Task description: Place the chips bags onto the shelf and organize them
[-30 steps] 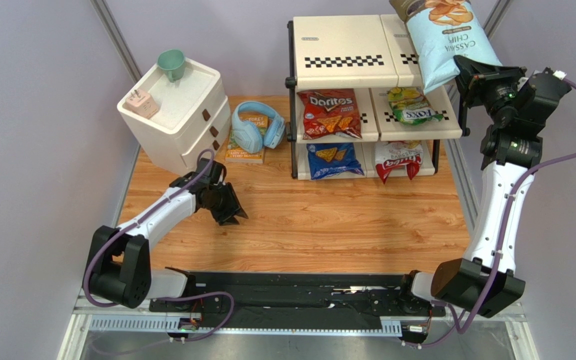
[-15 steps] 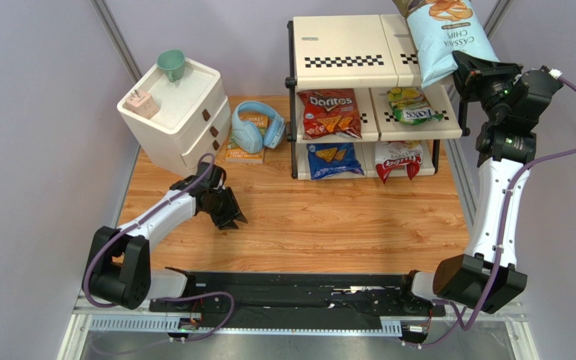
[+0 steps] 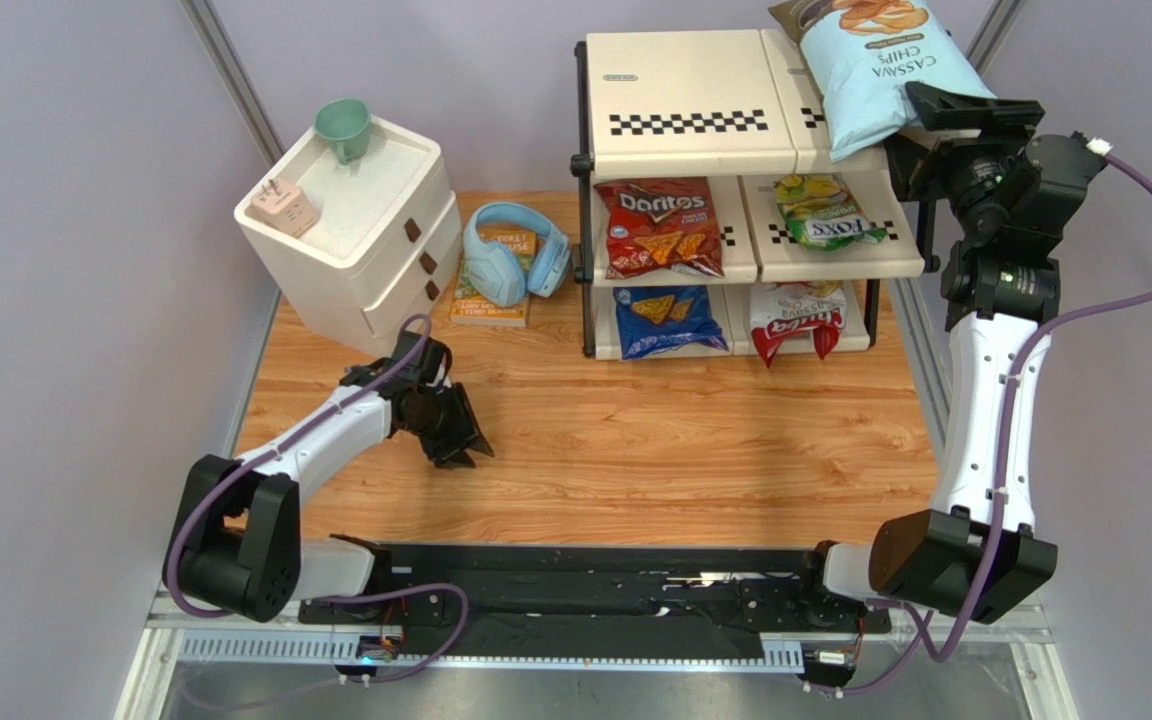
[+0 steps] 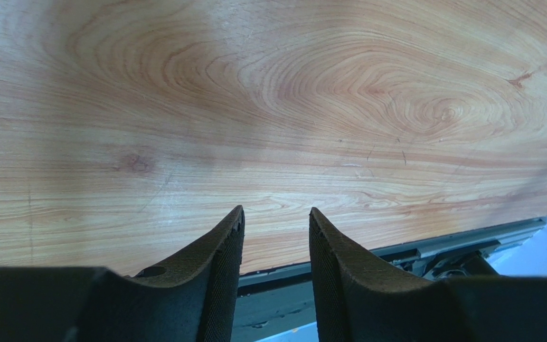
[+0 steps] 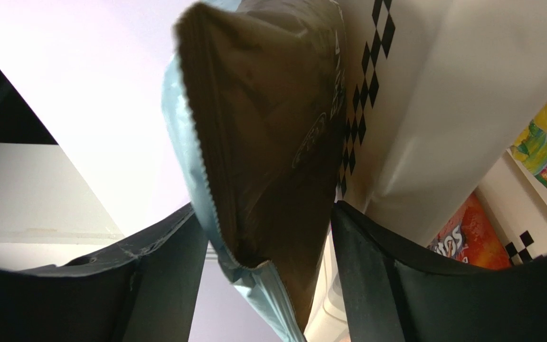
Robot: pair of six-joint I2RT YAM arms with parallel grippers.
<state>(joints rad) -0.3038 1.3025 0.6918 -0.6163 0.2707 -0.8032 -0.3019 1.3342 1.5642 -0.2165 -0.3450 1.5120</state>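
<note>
The large pale-blue cassava bag point(image 3: 883, 68) lies tilted on the right end of the shelf's top board point(image 3: 687, 90), its lower end hanging over the front right corner. My right gripper point(image 3: 940, 128) sits at that lower end, open. In the right wrist view the bag's sealed edge point(image 5: 269, 128) hangs loose between the spread fingers of the right gripper point(image 5: 266, 214). Red Doritos point(image 3: 659, 225) and a green-yellow bag point(image 3: 826, 213) fill the middle tier. Blue Doritos point(image 3: 666, 318) and a white-and-red bag point(image 3: 797, 318) fill the bottom tier. My left gripper point(image 3: 455, 435) point(image 4: 275, 217) hovers open and empty over the wood.
A white two-drawer cabinet point(image 3: 349, 225) stands at the back left, with a green cup point(image 3: 342, 128) and a small pink item point(image 3: 282, 203) on top. Blue headphones point(image 3: 504, 258) rest on an orange book point(image 3: 495, 308) between cabinet and shelf.
The right gripper's jaws have spread apart around the cassava bag. The bag still lies tilted on the top board. The left arm has barely shifted.
</note>
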